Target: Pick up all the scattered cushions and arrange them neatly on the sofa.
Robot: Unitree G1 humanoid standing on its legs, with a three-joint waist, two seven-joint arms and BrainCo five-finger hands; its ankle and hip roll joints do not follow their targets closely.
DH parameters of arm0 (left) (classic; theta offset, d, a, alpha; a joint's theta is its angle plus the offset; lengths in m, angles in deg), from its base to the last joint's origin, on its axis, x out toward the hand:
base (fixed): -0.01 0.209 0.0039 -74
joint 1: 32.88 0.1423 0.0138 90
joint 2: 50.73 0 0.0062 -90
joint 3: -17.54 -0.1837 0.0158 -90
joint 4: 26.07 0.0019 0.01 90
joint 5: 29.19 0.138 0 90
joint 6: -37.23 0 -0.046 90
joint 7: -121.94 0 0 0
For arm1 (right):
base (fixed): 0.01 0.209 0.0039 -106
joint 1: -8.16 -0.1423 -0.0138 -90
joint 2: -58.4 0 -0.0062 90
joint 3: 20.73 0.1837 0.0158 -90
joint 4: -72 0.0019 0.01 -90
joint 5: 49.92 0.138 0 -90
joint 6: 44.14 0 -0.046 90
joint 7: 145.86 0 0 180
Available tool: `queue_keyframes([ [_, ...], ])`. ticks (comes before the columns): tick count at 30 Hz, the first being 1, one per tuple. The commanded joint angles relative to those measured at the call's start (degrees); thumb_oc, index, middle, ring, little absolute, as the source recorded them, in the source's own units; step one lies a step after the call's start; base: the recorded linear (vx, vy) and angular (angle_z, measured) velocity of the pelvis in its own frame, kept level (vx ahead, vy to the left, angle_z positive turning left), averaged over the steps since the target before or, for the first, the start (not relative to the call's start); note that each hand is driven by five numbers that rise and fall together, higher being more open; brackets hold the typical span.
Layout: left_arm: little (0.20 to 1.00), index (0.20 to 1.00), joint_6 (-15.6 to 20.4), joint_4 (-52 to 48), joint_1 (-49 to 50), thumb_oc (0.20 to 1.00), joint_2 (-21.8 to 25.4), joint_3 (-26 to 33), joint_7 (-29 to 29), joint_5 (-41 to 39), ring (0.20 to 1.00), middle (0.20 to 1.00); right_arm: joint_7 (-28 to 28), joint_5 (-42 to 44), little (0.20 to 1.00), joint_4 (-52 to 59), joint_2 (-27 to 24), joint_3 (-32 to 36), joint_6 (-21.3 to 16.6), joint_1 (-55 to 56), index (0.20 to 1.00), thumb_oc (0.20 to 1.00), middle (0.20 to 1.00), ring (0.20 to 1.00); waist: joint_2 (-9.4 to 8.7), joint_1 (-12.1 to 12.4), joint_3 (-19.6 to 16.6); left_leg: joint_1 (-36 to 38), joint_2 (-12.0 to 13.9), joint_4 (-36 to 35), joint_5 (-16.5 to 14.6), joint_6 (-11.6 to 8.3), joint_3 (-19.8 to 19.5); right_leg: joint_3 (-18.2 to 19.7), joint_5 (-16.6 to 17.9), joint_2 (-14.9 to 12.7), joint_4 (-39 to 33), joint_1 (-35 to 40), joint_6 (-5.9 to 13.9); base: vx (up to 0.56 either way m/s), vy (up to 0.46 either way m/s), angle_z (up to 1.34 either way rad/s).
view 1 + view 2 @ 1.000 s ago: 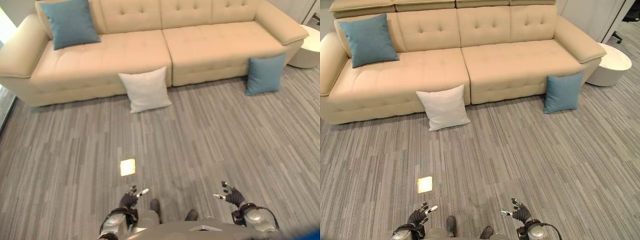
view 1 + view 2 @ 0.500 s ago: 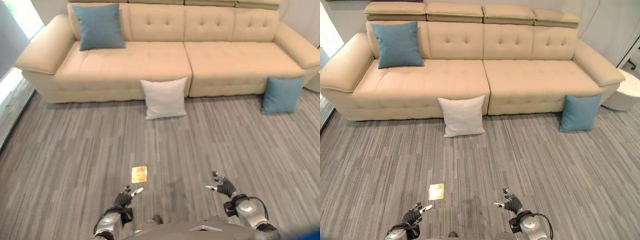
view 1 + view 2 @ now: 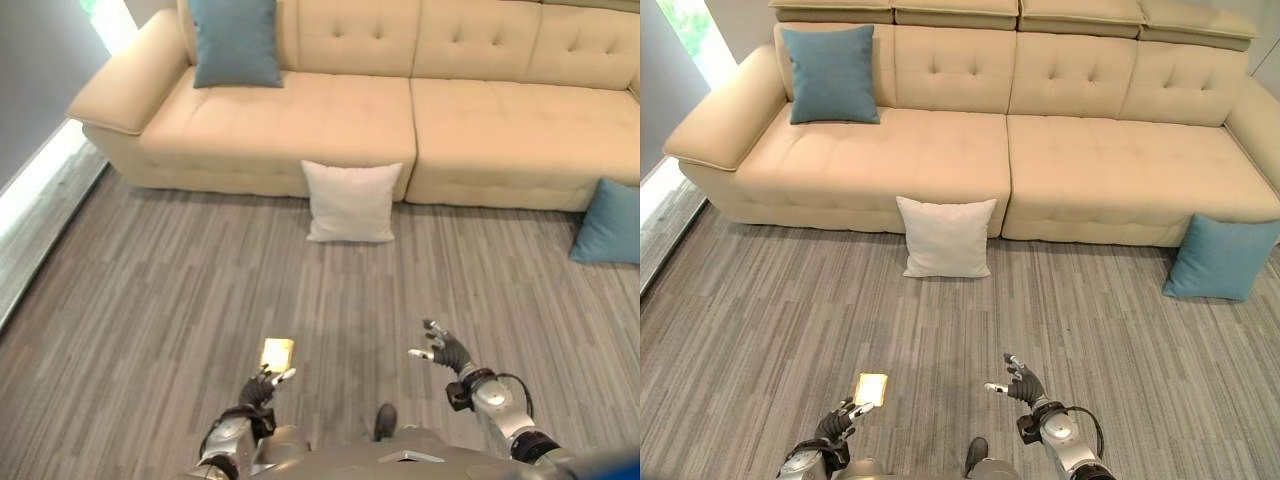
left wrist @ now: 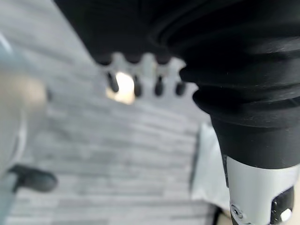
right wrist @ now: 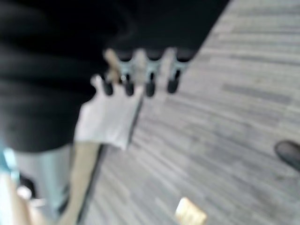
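Note:
A white cushion (image 3: 946,237) stands on the grey floor, leaning on the front of the beige sofa (image 3: 940,150) near its middle seam. A teal cushion (image 3: 1220,258) leans against the sofa's front at the far right. Another teal cushion (image 3: 832,73) rests upright on the sofa's left seat against the backrest. My left hand (image 3: 258,391) and right hand (image 3: 443,350) hang low in front of me, far from the cushions, both open and holding nothing. Past the straight fingers (image 5: 140,79) in the right wrist view lies the white cushion (image 5: 108,119).
A small yellow patch (image 3: 277,352) lies on the floor just ahead of my left hand. A bright strip of floor (image 3: 40,190) under a dark wall runs along the left. Open wood-pattern floor (image 3: 1090,330) stretches between me and the sofa.
The camera has swung and moved: the sofa and cushions now sit further right and closer. My right hand has lifted slightly. Both hands stay open.

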Motion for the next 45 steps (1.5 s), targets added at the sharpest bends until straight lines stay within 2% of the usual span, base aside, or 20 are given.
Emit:
queue_keyframes([
  [1, 1.000, 1.000, 2.0, 0.0, -0.3, 1.000, 0.1, -0.7, 0.5, 0.3, 1.000, 1.000, 0.0, 0.6, 1.000, 1.5, -0.5, -0.6, -2.1, 0.1, 1.000, 1.000, 1.000, 1.000, 1.48, 0.8, -1.5, -1.1, 0.2, -7.8, 8.1, 0.72, 1.0, 1.6, -0.7, 2.2, 5.8, 0.2, 6.91, 0.28, 0.034, -0.03],
  [2, 1.000, 1.000, 1.9, 0.1, -0.2, 1.000, 0.1, -0.5, 0.5, 0.5, 1.000, 1.000, 0.0, 0.3, 1.000, 1.3, -0.4, -0.8, -2.2, 0.2, 1.000, 1.000, 1.000, 1.000, 1.53, 1.2, -1.5, -2.3, 0.9, -8.7, 10.0, 0.39, 2.0, 1.8, -1.5, 2.7, 6.0, 1.2, 6.87, 0.19, 0.026, -0.07],
  [7, 1.000, 1.000, 2.0, 0.4, 0.8, 1.000, 0.4, -0.1, 0.4, 0.8, 1.000, 1.000, -0.2, 0.3, 1.000, 0.5, 0.6, -1.0, -2.2, 0.5, 1.000, 1.000, 1.000, 1.000, 1.05, 2.3, -1.9, -0.7, -0.3, -8.1, 8.5, 1.86, 2.3, 2.5, -3.6, 2.4, 9.4, 2.6, 7.15, 0.27, 0.096, -0.29],
  [10, 1.000, 1.000, 1.9, 0.7, 1.7, 1.000, 0.2, 0.0, 0.1, 1.0, 1.000, 1.000, -0.1, 0.2, 1.000, 0.7, 1.5, -1.1, -2.2, 0.3, 1.000, 1.000, 1.000, 1.000, 0.82, 3.0, -2.7, 2.0, -3.3, -7.7, 5.3, 4.63, 1.9, 4.1, -1.1, -0.3, 16.6, 1.7, 9.56, 0.32, 0.234, 0.03],
  [11, 1.000, 1.000, 2.0, 0.6, 1.8, 1.000, 0.2, -0.2, 0.1, 1.4, 1.000, 1.000, 0.0, -0.1, 1.000, 1.4, 1.7, -1.2, -2.1, -0.2, 1.000, 1.000, 1.000, 1.000, 1.27, 2.8, -2.6, 3.6, -4.7, -7.6, 3.8, 6.30, 1.9, 4.6, 3.9, -2.5, 23.7, -1.4, 11.70, 0.30, 0.285, -0.05],
  [12, 1.000, 1.000, 2.1, 0.4, 1.9, 1.000, 0.3, -0.4, 0.1, 1.5, 1.000, 1.000, 0.0, -0.1, 1.000, 1.7, 1.8, -1.1, -2.2, -0.4, 1.000, 1.000, 1.000, 1.000, 1.68, 2.6, -2.1, 4.7, -5.2, -7.4, 2.9, 7.16, 1.8, 4.7, 5.8, -3.5, 27.7, -2.5, 12.48, 0.21, 0.216, -0.07],
  [15, 1.000, 1.000, 2.2, -0.4, 1.5, 1.000, 0.5, -0.7, 0.0, 1.6, 1.000, 1.000, 0.1, -0.2, 1.000, 2.9, 1.7, -0.9, -2.3, -0.6, 1.000, 1.000, 1.000, 1.000, 3.46, 1.6, -1.5, 7.7, -5.5, -7.9, 1.1, 8.23, 0.1, 5.8, 5.9, -2.9, 33.7, -7.3, 11.82, 0.24, 0.157, 0.07],
  [19, 1.000, 1.000, 2.3, -0.2, 0.8, 1.000, 0.7, -0.8, 0.2, 2.3, 1.000, 1.000, -0.3, -1.1, 1.000, 3.5, 1.0, -1.2, -2.0, -0.9, 1.000, 1.000, 1.000, 1.000, 4.34, 0.2, -1.1, 11.3, -6.1, -10.0, 0.0, 7.25, -1.9, 5.0, 3.1, -3.0, 24.7, -11.0, 9.92, 0.25, -0.006, 0.06],
  [22, 1.000, 1.000, 2.4, -0.1, 0.2, 1.000, 0.8, -0.6, 0.0, 2.1, 1.000, 1.000, -0.4, -1.3, 1.000, 4.0, 0.8, -1.2, -1.8, -0.8, 1.000, 1.000, 1.000, 1.000, 4.18, -0.5, -1.0, 13.0, -6.1, -10.2, -0.9, 5.98, -3.0, 3.9, 4.5, -3.8, 14.9, -11.9, 9.89, 0.21, -0.099, 0.17],
  [25, 1.000, 1.000, 2.2, 0.6, 0.6, 1.000, 0.2, -0.7, 0.1, 1.9, 1.000, 1.000, 0.0, -1.8, 1.000, 3.3, 0.8, -1.0, -1.8, 0.0, 1.000, 1.000, 1.000, 1.000, 3.72, -1.3, -1.7, 13.6, -5.7, -7.6, -0.9, 4.41, -3.6, 6.1, 5.6, -2.7, 13.0, -10.3, 10.17, 0.32, -0.170, 0.29],
  [27, 1.000, 1.000, 2.4, 0.4, 0.4, 1.000, -0.4, -0.8, 0.0, 1.1, 1.000, 1.000, 0.1, -1.6, 1.000, 2.9, 0.4, -0.6, -1.8, 0.2, 1.000, 1.000, 1.000, 1.000, 2.78, -1.3, -2.2, 11.5, -4.3, -2.1, 1.1, 1.98, -2.0, 4.4, 4.9, -1.7, 9.6, -6.7, 9.11, 0.18, -0.165, 0.36],
  [28, 1.000, 1.000, 2.4, -0.2, 0.3, 1.000, -0.5, -1.2, -0.1, 0.6, 1.000, 1.000, 0.1, -0.6, 1.000, 3.1, 0.2, -0.2, -2.1, 0.4, 1.000, 1.000, 1.000, 1.000, 1.77, -1.8, -2.2, 9.8, -2.1, 2.2, 2.8, 0.81, 1.2, 3.1, 4.6, -1.7, 8.4, -5.3, 8.29, 0.12, -0.209, 0.45],
  [30, 1.000, 1.000, 2.6, -1.2, -0.2, 1.000, -0.8, -1.8, -0.3, 0.3, 1.000, 1.000, 0.0, 0.4, 1.000, 2.7, -0.1, -0.5, -2.2, 0.4, 1.000, 1.000, 1.000, 1.000, 0.59, -1.1, -1.4, 6.5, 0.5, 9.1, 3.9, -0.65, 2.9, 1.5, 3.4, -0.9, 6.6, -3.0, 6.56, 0.09, -0.180, 0.42],
  [32, 1.000, 1.000, 2.6, -1.1, -0.5, 1.000, -0.9, -2.1, -0.2, 0.3, 1.000, 1.000, 0.1, 0.7, 1.000, 2.1, 0.0, -0.7, -2.3, 0.3, 1.000, 1.000, 1.000, 1.000, 0.43, -0.8, -1.1, 5.4, 1.0, 9.7, 3.8, -0.74, 2.9, 1.4, 2.8, -0.3, 5.9, -2.3, 6.15, 0.10, -0.071, 0.25],
  [34, 1.000, 1.000, 2.3, -0.9, -0.7, 1.000, -1.4, -2.7, -0.4, 0.3, 1.000, 1.000, 0.1, 0.6, 1.000, 1.7, 0.0, -1.3, -2.2, -0.1, 1.000, 1.000, 1.000, 1.000, 0.00, 0.1, -0.7, 2.4, 0.2, 4.4, 1.4, 0.84, 1.4, 1.1, 1.5, 0.0, 5.0, -0.8, 6.54, 0.18, -0.016, -0.15],
  [35, 1.000, 1.000, 2.2, -0.8, -0.4, 1.000, -1.4, -2.7, -0.5, 0.4, 1.000, 1.000, 0.0, 0.7, 1.000, 1.9, 0.0, -1.3, -2.3, 0.1, 1.000, 1.000, 1.000, 1.000, 0.10, 0.2, -1.0, 1.9, 0.3, 1.2, 2.0, 1.03, 1.4, 1.4, 1.2, 0.3, 4.8, -0.6, 6.73, 0.25, 0.065, -0.10],
  [36, 1.000, 1.000, 2.3, -0.6, 0.4, 1.000, -1.4, -2.6, -0.5, 0.7, 1.000, 1.000, 0.1, 0.5, 1.000, 2.0, 0.0, -1.6, -2.5, 0.2, 1.000, 1.000, 1.000, 1.000, 0.61, 1.1, -1.1, 0.3, 0.3, -4.9, 5.6, 0.90, -0.7, 2.6, 0.2, 1.5, 4.6, 0.4, 6.90, 0.25, 0.080, -0.11],
  [39, 1.000, 1.000, 2.4, -0.2, 1.4, 1.000, -1.3, -2.3, -0.5, 0.5, 1.000, 1.000, -0.3, 0.6, 1.000, 2.3, 0.3, -1.9, -2.6, 0.3, 1.000, 1.000, 1.000, 1.000, 0.72, 2.1, -1.1, -0.7, -0.3, -6.8, 7.5, 0.74, -3.7, 4.3, -1.1, 2.4, 5.4, 1.3, 6.66, 0.19, 0.077, -0.25],
  [42, 1.000, 1.000, 2.4, -0.2, 2.1, 1.000, -1.2, -2.0, -0.7, 0.0, 1.000, 1.000, -0.2, 0.6, 1.000, 2.6, 0.8, -2.0, -2.8, 0.3, 1.000, 1.000, 1.000, 1.000, 0.90, 2.4, -1.4, 0.8, -1.6, -7.7, 6.7, 1.63, -4.5, 4.9, -1.7, 1.7, 7.8, 1.0, 7.26, 0.14, 0.138, -0.40],
  [45, 1.000, 1.000, 2.4, -0.1, 2.7, 1.000, -1.0, -1.6, -0.9, -0.1, 1.000, 1.000, 0.1, 0.2, 1.000, 3.2, 1.7, -2.1, -2.8, -0.6, 1.000, 1.000, 1.000, 1.000, 1.98, 2.9, -1.2, 2.9, -2.8, -8.4, 4.8, 3.66, -3.7, 4.9, -1.6, -0.8, 16.2, -2.2, 9.22, 0.11, 0.202, -0.37],
])
